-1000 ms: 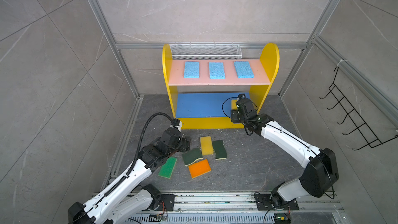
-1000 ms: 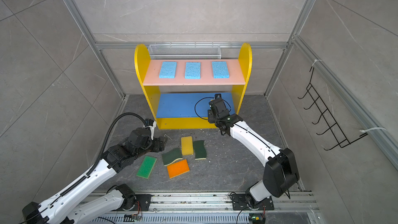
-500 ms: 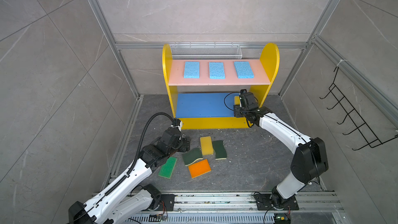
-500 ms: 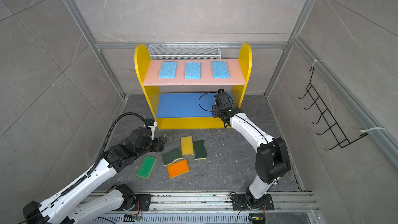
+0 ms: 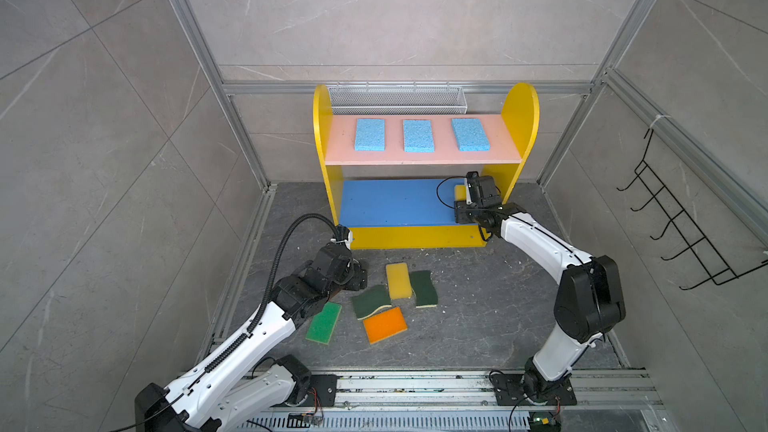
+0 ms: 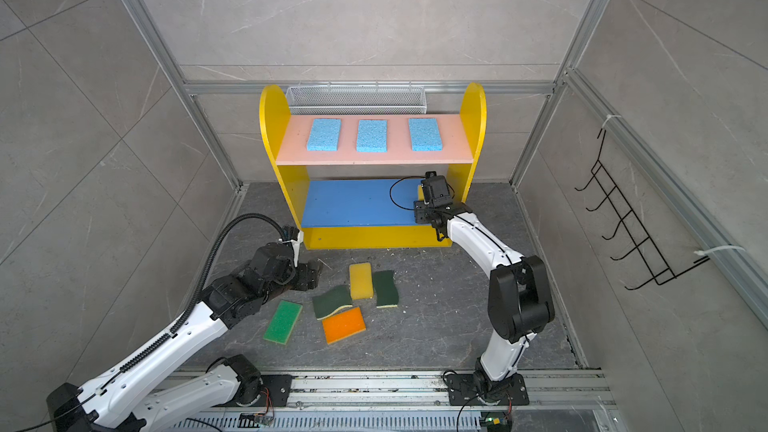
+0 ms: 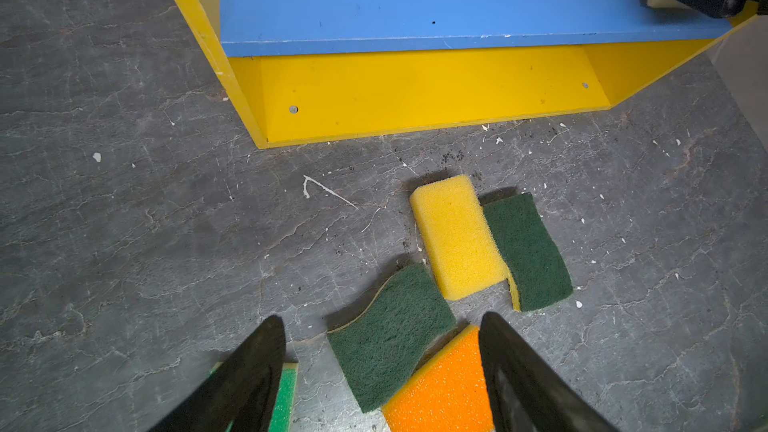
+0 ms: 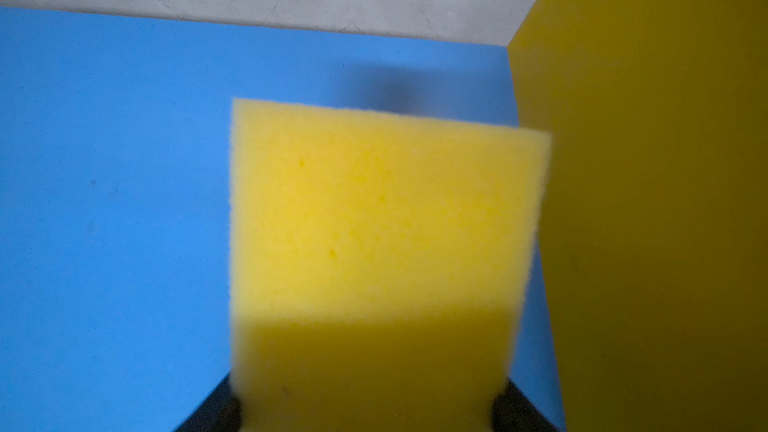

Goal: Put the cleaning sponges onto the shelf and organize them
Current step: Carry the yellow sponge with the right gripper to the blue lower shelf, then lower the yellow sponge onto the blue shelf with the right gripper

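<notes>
Nine sponges, one shelf [image 5: 519, 118], two grippers.

Pink upper board [image 5: 393, 139] of the shelf: left blue sponge [image 5: 369, 135], middle blue sponge [image 5: 418, 136] and right blue sponge [image 5: 471, 134]. All three lie flat in a row, apart from each other, with their long sides running near to far.

Blue middle board [image 5: 395, 201]: held yellow sponge [image 8: 382, 222], over the right end, just beside the right side panel [image 8: 644, 201]. Whether it touches the board cannot be told. It is carried by the right gripper [image 8: 365, 409], whose fingers are clamped on its near end, one at each side.

Floor [image 5: 478, 317], near side of the shelf:
- loose yellow sponge [image 5: 399, 286], flat, long side near to far
- right dark-green sponge [image 5: 424, 288], touching the loose yellow sponge's right side
- left dark-green sponge [image 5: 372, 301], askew at the loose yellow sponge's near-left corner
- orange sponge [image 5: 385, 324], nearest of the cluster, touching the left dark-green sponge
- bright green sponge [image 5: 323, 322], further left and apart from the rest, one corner under the left arm [image 5: 270, 326]

Over the floor, left of the cluster: left gripper [image 7: 382, 320], fingers apart with nothing between them.

Far wall, behind the shelf top: wire-mesh basket [image 5: 397, 99].

Right wall: black hook rack [image 5: 681, 226].
</notes>
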`<state>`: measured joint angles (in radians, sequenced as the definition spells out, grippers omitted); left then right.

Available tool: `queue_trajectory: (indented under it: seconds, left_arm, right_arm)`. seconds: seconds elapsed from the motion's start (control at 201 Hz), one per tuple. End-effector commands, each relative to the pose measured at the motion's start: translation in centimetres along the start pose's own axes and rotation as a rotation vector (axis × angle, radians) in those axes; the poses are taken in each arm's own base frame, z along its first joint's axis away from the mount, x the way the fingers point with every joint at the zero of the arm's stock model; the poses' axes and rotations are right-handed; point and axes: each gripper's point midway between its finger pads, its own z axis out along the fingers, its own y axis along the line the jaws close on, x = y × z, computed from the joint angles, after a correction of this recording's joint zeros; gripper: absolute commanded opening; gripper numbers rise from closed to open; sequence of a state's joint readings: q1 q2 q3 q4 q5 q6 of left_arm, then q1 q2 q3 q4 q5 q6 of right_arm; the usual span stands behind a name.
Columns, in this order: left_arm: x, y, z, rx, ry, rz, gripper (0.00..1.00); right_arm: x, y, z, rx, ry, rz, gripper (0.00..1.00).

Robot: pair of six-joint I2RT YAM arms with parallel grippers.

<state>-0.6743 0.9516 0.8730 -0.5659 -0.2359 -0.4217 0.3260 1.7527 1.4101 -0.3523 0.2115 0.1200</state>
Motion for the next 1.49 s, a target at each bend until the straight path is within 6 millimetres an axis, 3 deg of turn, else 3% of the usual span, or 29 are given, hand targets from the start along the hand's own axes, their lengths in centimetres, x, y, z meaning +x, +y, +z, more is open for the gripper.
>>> queue_trajectory:
  seconds: [0.0, 0.453, 0.792, 1.185, 1.489]
  left_arm:
    - [-1.3, 0.1, -0.9, -0.016, -0.028, 0.014, 0.76]
    - [-1.1, -0.1, -0.2, -0.021, -0.005, 0.012, 0.76]
    - [-1.0, 0.3, -0.7, -0.027, -0.021, 0.005, 0.76]
    - [-0.9, 0.5, -0.8, -0.035, -0.020, 0.009, 0.76]
    - [-1.1, 0.5, -0.9, -0.035, -0.026, 0.007, 0.76]
  right_arm:
    - [-1.2, 0.3, 0.6, -0.012, -0.020, -0.003, 0.68]
    - [0.2, 0.8, 2.0, -0.027, 0.036, 0.022, 0.69]
    - [-0.7, 1.5, 1.7, -0.062, 0.030, 0.073, 0.69]
    - [0.8, 2.1, 2.2, -0.086, 0.085, 0.062, 0.70]
    - [0.5, 2.3, 1.4, -0.074, 0.086, 0.054, 0.70]
